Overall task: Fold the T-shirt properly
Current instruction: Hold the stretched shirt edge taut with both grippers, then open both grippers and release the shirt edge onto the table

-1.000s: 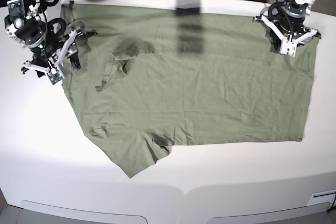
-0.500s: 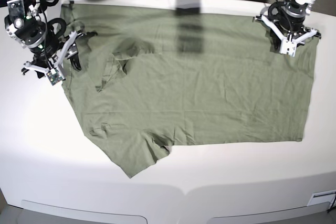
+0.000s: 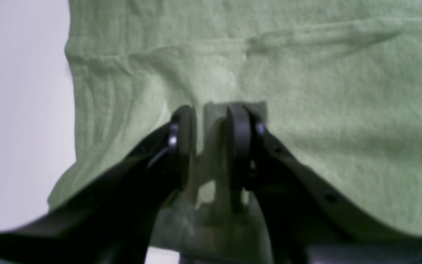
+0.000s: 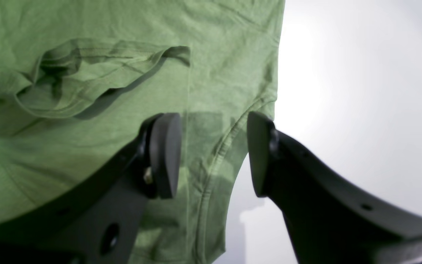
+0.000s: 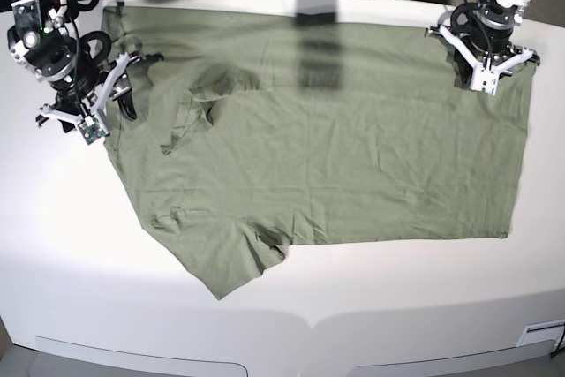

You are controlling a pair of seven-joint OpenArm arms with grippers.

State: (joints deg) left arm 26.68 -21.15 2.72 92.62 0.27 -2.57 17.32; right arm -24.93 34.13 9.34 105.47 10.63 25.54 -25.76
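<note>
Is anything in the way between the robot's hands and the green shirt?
Nothing visible. The left gripper is empty above the T-shirt. The right gripper has open jaws right over the shirt's edge.

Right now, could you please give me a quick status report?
Left gripper empty, above T-shirt. Right gripper open, straddling shirt edge. Nothing in the way.

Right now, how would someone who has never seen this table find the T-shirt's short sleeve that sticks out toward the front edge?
Start from the white table, which the olive-green T-shirt largely covers. Follow the shirt's long near edge toward the base view's left, where the cloth widens. There the sleeve juts out toward the front as a pointed flap, the only part of the shirt reaching so close to the table's front edge.
</note>
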